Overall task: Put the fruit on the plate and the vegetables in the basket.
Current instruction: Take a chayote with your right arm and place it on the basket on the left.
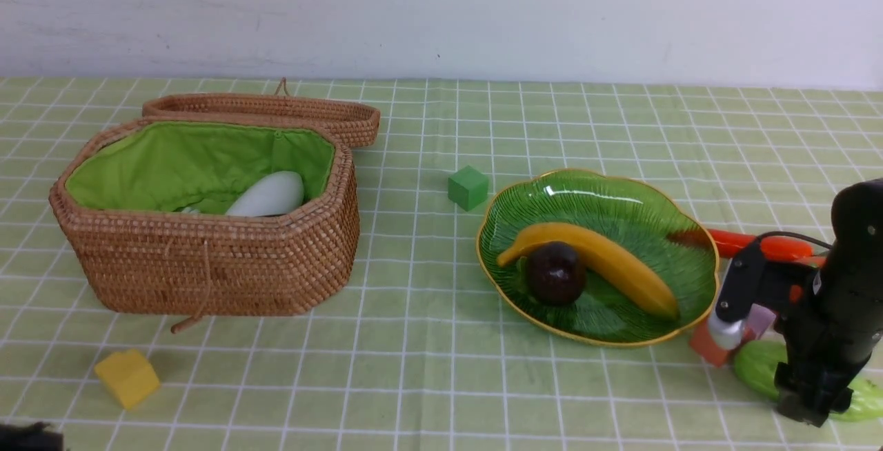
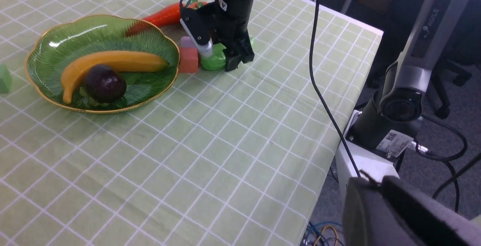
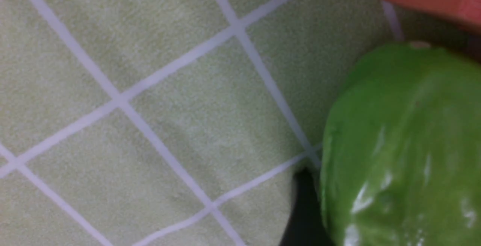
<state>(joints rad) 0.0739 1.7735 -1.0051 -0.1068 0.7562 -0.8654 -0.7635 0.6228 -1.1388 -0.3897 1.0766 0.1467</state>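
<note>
Banana (image 1: 600,258) and mangosteen (image 1: 556,272) lie touching in the plate (image 1: 621,192), right of centre in the front view. At centre left stands the basket (image 1: 207,265), its lid (image 1: 276,109) folded back behind it and the white vegetable (image 1: 269,194) inside on the green lining. The red chili pepper shows just past the plate's right rim. In the lower right corner the right gripper (image 1: 807,396) is down on the gourd (image 1: 755,365), which lies on the checked cloth (image 1: 428,341) with a red cube (image 1: 707,347) and a pink cube (image 1: 762,318) just beside it. A green cube (image 1: 468,187) sits at centre, a yellow cube (image 1: 126,377) at lower left.

From the left wrist, the right gripper straddles the gourd, with both cubes between gourd and plate. Whether it has clamped the gourd cannot be told. The left gripper (image 2: 379,201) shows as dark pads pressed together, holding nothing, past the table's edge.

From the right wrist, the gourd fills one side, blurred and glossy, with one dark finger (image 3: 300,208) against it and the red cube just beyond.
</note>
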